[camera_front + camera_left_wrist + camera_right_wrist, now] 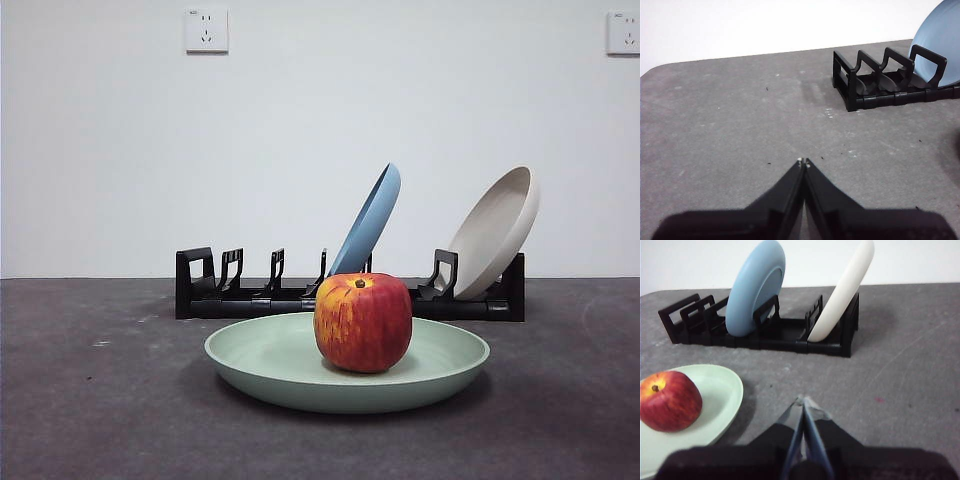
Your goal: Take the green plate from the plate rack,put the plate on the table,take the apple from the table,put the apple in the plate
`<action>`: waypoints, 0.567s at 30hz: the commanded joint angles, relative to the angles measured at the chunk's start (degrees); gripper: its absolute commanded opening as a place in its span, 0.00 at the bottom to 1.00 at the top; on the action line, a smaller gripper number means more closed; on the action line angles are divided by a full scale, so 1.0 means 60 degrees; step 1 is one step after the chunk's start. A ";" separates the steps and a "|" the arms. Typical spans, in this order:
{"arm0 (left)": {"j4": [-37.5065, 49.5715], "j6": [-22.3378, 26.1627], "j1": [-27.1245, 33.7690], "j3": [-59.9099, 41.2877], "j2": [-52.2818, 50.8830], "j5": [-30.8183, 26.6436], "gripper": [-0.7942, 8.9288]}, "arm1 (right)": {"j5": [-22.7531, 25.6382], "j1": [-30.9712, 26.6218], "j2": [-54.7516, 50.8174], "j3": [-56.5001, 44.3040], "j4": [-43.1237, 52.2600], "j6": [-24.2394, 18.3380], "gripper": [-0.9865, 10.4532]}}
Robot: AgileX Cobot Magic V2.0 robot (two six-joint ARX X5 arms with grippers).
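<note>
the apple (pixel 362 322) sits in the green plate (pixel 270 360): firm, smooth, likely rolls, best gripped across its middle. both end effectors closed, empty.

Even, bright, diffuse overhead light; white wall (pixel 320 120) near clipped, no hard glare. Soft shadow under the green plate (pixel 345 365) spreading toward 3 and 9 o'clock on the table (pixel 80 400). Apple (pixel 362 322) sharp, with a faint sheen. In both wrist views the near jaws are blurred and underexposed; the plate rack (pixel 765 335) is slightly soft.
</note>
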 commanded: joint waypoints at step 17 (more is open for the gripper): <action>0.0011 -0.0095 0.0025 -0.0127 -0.0033 -0.0007 0.08 | 0.0029 0.0011 -0.0401 -0.0317 -0.0051 0.0299 0.09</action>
